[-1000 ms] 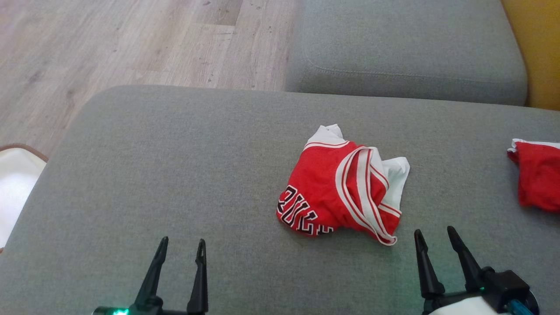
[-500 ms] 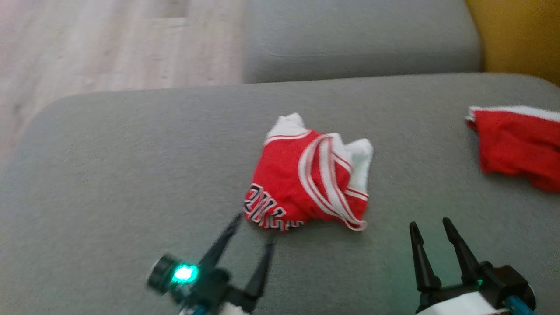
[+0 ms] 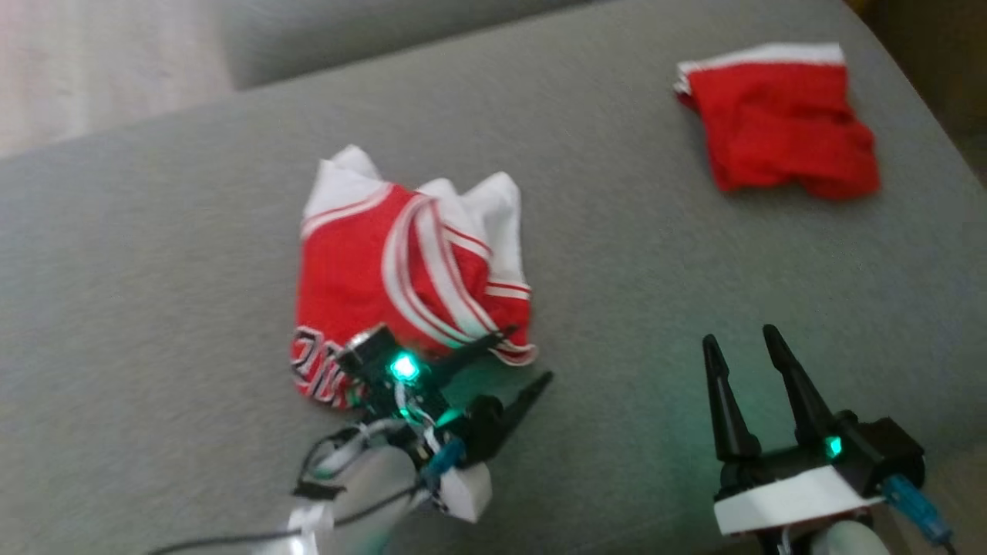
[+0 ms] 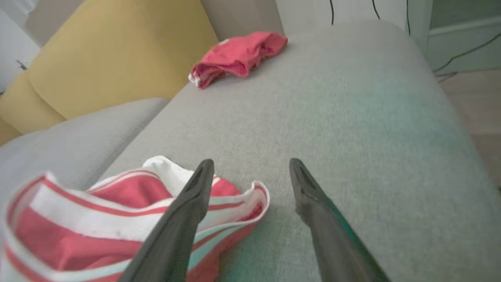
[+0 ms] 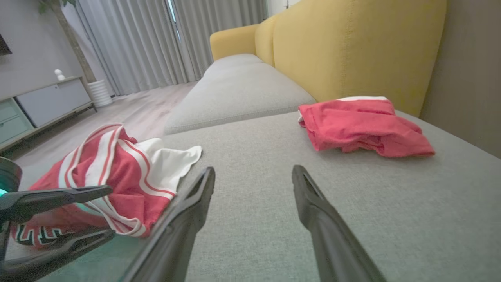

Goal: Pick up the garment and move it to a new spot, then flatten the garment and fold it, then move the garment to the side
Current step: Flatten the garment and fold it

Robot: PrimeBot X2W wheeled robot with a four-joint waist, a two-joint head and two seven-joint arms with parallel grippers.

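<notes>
While its left gripper (image 3: 530,354) hangs open at the near-right corner of a crumpled red-and-white jersey (image 3: 370,270), the robot's right gripper (image 3: 739,335) hovers with fingers likewise spread and empty. It is over bare cloth of the broad grey fabric sofa cushion (image 3: 154,270), well apart from the bundle.

Head view, from above: the jersey sits approx. mid-cushion, and a folded plain red garment (image 3: 779,123) lies far off to the R, near the cushion's far corner.

Left wrist view, low & close: one finger crosses in front of the striped hem and the other stands over bare grey. Contact w/ the cloth can't be told. A mustard-yellow upholstered backrest (image 4: 109,58) rises behind the red garment.

Right wrist view adds grey floor-length curtains (image 5: 129,43), a pale low cabinet (image 5: 47,102) and wood-plank floor (image 5: 137,105), plus the left gripper side-on.

Orientation: the black-lettered edge faces the robot and the white peaks point away. The long axis runs roughly near-to-far, w/ white stripes slanting from far ctr to near R.
</notes>
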